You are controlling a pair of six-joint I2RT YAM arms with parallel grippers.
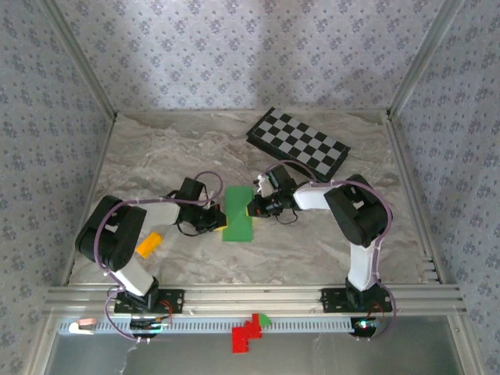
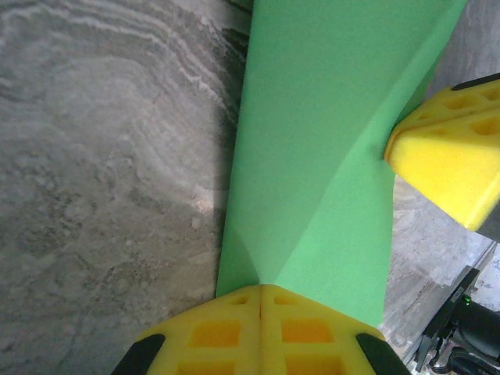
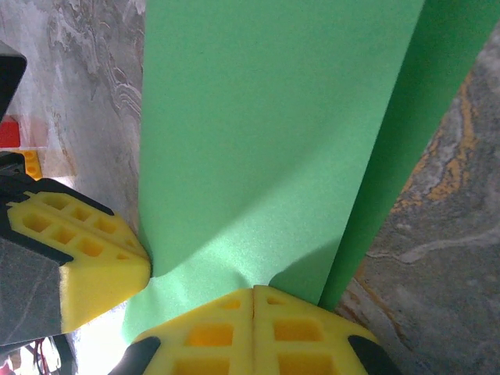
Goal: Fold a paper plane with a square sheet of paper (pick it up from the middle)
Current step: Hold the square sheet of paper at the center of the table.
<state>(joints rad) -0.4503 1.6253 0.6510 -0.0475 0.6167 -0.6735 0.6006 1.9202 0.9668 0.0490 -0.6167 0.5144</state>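
The square sheet of paper (image 1: 237, 223) is bright green and shows as a narrow upright strip at the table's middle, between the two grippers. My left gripper (image 1: 216, 217) is shut on its left edge; in the left wrist view the jaws (image 2: 260, 287) meet at a crease in the paper (image 2: 312, 156). My right gripper (image 1: 251, 208) is shut on the opposite edge, and the paper (image 3: 258, 133) wrinkles where those jaws (image 3: 254, 289) pinch it. Each wrist view also catches the other gripper's yellow fingers (image 2: 449, 156) (image 3: 86, 258) against the sheet.
A black-and-white checkerboard (image 1: 298, 144) lies at the back right. A small orange block (image 1: 148, 244) sits near the left arm. Red pieces (image 1: 246, 332) and a tiny green piece (image 1: 264, 319) lie beyond the front rail. Patterned walls close in the marble table (image 1: 156, 156).
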